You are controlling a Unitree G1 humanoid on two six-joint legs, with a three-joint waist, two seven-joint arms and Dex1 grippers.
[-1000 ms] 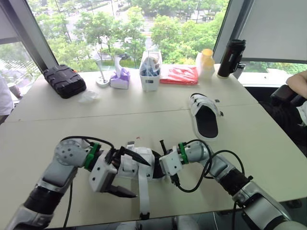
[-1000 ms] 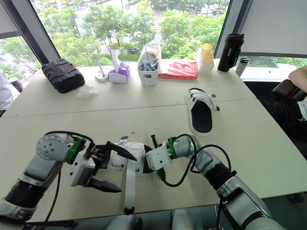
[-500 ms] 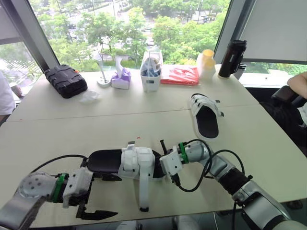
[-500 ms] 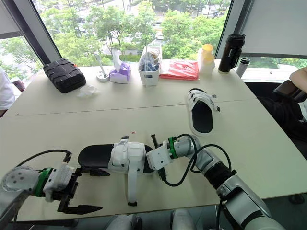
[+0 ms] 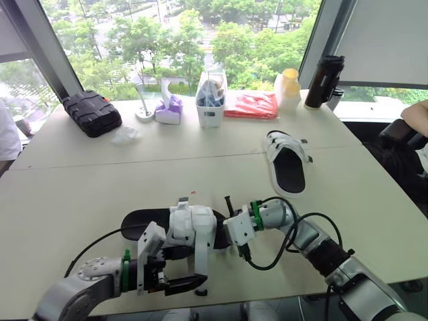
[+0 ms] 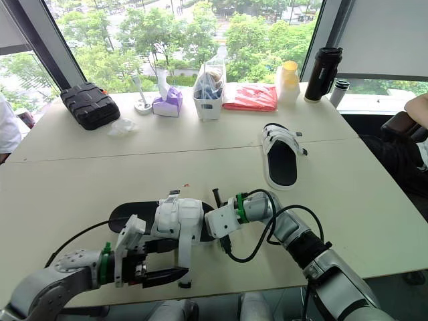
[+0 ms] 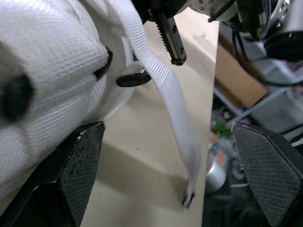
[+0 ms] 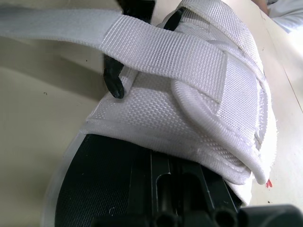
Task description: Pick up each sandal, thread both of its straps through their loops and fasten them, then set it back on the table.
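The near sandal (image 5: 150, 224), black-soled with white straps, lies flat near the table's front edge. One long strap (image 5: 199, 264) hangs loose from it toward the edge, seen close up as strap (image 7: 165, 90). My left gripper (image 5: 179, 271) is low at the front edge, open, its fingers (image 7: 66, 175) spread on either side of the strap's free end without touching it. My right gripper (image 5: 234, 231) sits against the sandal's toe end, where the white upper (image 8: 189, 104) is very close. The second sandal (image 5: 287, 164) lies apart at centre right with its straps closed.
Along the window stand a black case (image 5: 90, 112), a tissue box (image 5: 167, 110), a white bin (image 5: 208, 100), a red packet (image 5: 251, 105), yellow cups (image 5: 289, 87) and a black bottle (image 5: 322, 80). A person's arm (image 5: 418, 110) shows at the right edge.
My left gripper drew back to the front left, then came in low at the loose strap's end. The sandal and right gripper stayed put.
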